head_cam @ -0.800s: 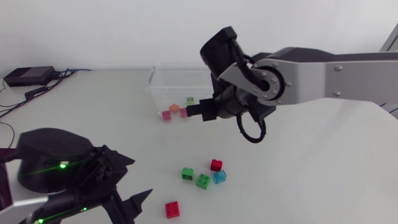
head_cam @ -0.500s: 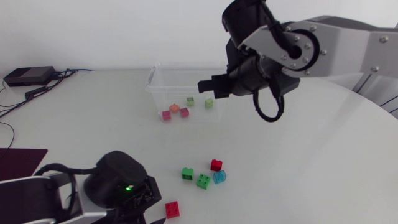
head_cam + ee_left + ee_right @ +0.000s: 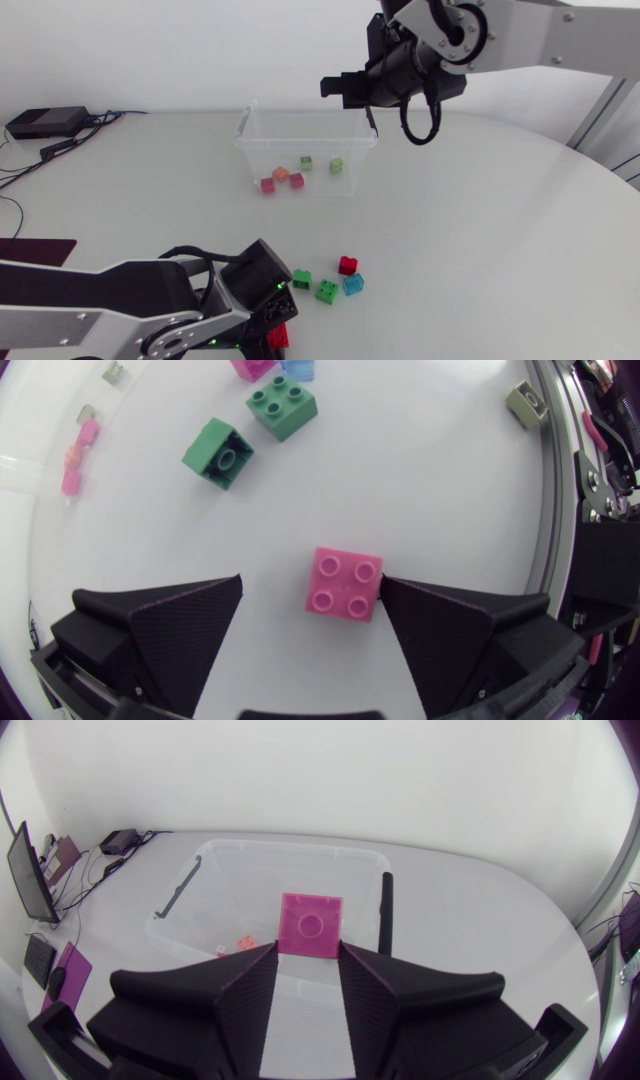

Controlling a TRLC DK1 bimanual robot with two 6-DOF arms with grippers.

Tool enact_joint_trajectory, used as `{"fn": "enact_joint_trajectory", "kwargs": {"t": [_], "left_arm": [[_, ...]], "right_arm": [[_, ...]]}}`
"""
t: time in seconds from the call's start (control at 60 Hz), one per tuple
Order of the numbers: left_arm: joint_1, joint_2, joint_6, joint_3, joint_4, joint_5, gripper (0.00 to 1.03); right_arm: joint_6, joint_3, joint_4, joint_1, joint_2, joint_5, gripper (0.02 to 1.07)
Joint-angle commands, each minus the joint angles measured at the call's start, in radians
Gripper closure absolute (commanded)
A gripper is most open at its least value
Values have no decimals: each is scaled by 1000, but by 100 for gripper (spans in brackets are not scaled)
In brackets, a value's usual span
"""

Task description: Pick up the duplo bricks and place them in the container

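Note:
On the table in the head view, a red brick lies half hidden under my left gripper. The left wrist view shows this brick, here pinkish, between the open fingers of the left gripper; one finger touches its side and the other stands apart. Two green bricks, a red one and a blue one lie just beyond. My right gripper is shut on a magenta brick high above the clear container. The container holds several small bricks.
Black boxes and cables lie at the table's far left. The right arm hangs above the container's back rim.
My right arm has risen from the container's front wall, up and back to above its rim. My left arm has swung in, bringing its gripper down around the red brick.

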Motion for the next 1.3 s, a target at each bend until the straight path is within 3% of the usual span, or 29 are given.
{"fn": "enact_joint_trajectory", "kwargs": {"t": [0.0, 0.05, 0.083, 0.1, 0.133, 0.15, 0.183, 0.217, 0.433, 0.733, 1.017, 1.1, 1.283], "left_arm": [[6, 48, 15, 42, -5, 11, 10], [8, 69, 13, 51, -5, 11, 11], [8, 77, 15, 52, -9, 12, 13], [9, 80, 15, 54, -10, 16, 16], [12, 83, 15, 54, -10, 17, 18], [15, 86, 15, 59, -18, 23, 23], [18, 86, 18, 63, -32, 26, 28], [20, 85, 29, 63, -41, 29, 34], [38, 8, 84, 80, -113, 34, 80], [83, -145, 115, 149, -249, 34, 83], [221, -256, 132, 329, -305, 42, 83], [271, -247, 101, 395, -259, 43, 83], [379, -139, -40, 494, -5, 43, 82]], "right_arm": [[-18, 45, 27, -5, 67, -17, 98], [-18, 57, 52, -5, 103, -29, 89], [-20, 62, 67, -3, 123, -29, 72], [-20, 77, 65, -3, 144, -27, 56], [-20, 89, 59, -5, 161, -27, 43], [-18, 111, 45, -5, 183, -26, 30], [-20, 128, 33, -8, 198, -23, 17], [-20, 134, 29, -11, 201, -23, 12], [-54, 62, 16, -17, 74, -24, 9], [-100, -291, 16, -17, -265, -78, 9], [-179, -633, -5, -31, -538, -210, 9], [-176, -710, -1, -26, -571, -210, 9], [-176, -840, 6, 23, -594, -219, 9]]}}
